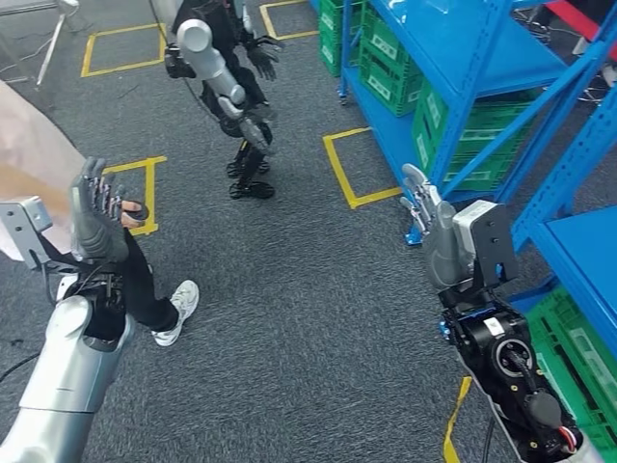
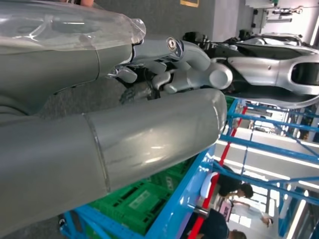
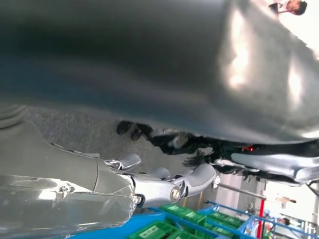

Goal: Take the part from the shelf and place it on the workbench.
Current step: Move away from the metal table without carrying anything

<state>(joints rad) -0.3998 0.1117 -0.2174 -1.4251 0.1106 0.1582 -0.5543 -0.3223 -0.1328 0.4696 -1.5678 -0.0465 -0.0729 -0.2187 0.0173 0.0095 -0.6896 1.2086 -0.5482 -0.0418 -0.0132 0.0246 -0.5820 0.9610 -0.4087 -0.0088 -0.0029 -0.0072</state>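
— Where are the hands?

— The left hand (image 1: pixel 98 212) is raised over the grey carpet (image 1: pixel 306 309), fingers (image 1: pixel 109 198) upright and a little apart. In the left wrist view they stretch out with nothing between them and the thumb. The right hand (image 1: pixel 420 204) hangs near the foot of the blue shelf (image 1: pixel 466 58), its fingers close together and holding nothing.

— And the part?

— A small dark disc (image 1: pixel 136 210) lies just beside the left fingertips, with something skin-coloured under it. I cannot tell whether that is the part, or whether the fingers touch it.

— What is on the shelf?

— Green crates (image 1: pixel 386 68) on the lower levels.

— Anything else around?

— Another robot (image 1: pixel 226 87), black and silver, stands on the carpet ahead, near the yellow floor marks (image 1: pixel 349 169). A person's leg in black with a white shoe (image 1: pixel 178 307) shows beside the left arm
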